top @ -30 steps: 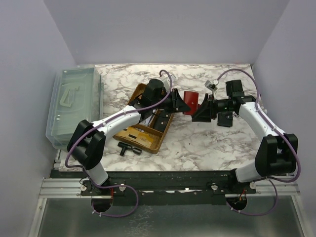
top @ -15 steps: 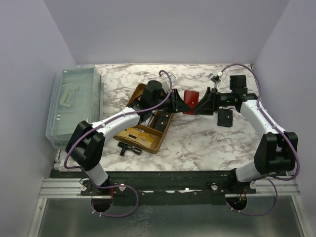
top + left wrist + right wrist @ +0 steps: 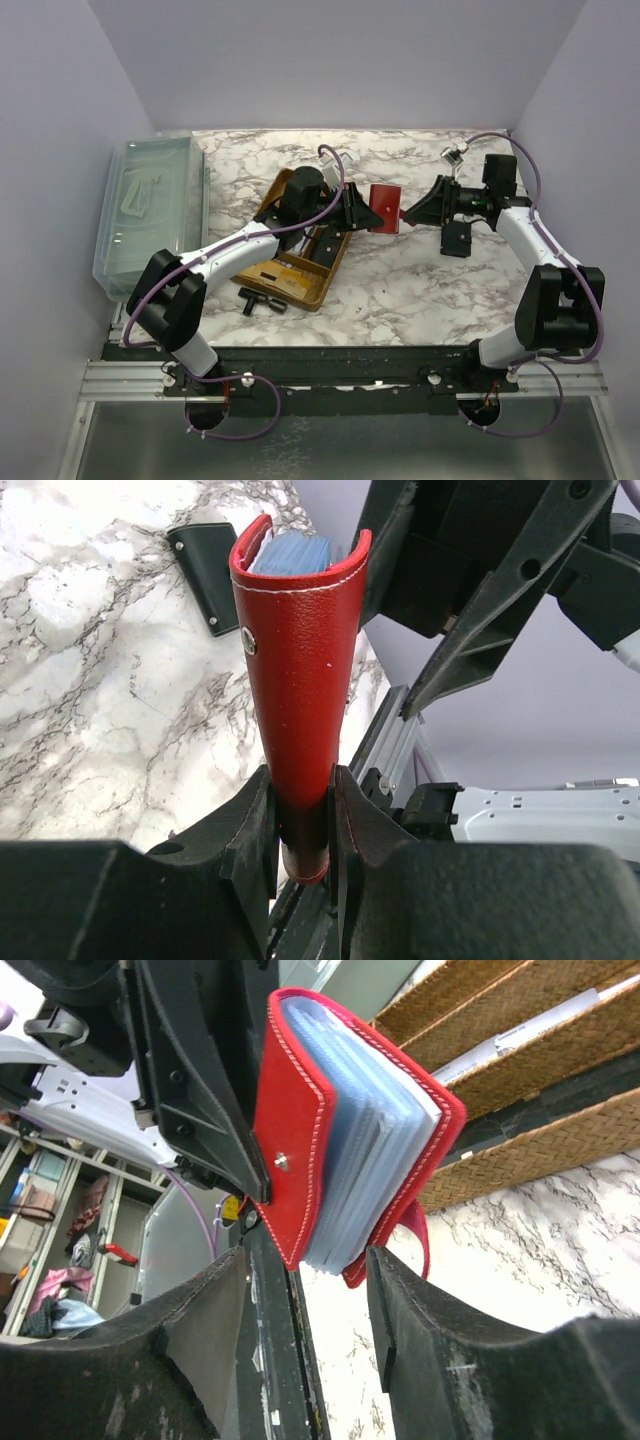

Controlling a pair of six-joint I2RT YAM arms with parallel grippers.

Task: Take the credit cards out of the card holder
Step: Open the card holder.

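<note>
Card holder [image 3: 300, 670], red leather with white stitching and a snap stud, sits above the marble table [image 3: 400, 290], just right of the wicker tray [image 3: 312, 283]. My left gripper [image 3: 303, 830] clamps its lower end. Slips in the tray are too small to read. My right gripper [image 3: 410, 212] faces the clear sleeves [image 3: 365, 1130], jaws spread, gripping nothing.

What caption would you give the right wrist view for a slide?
Open right gripper faces the red card holder, clear sleeves showing, pinched by the left gripper.
</note>
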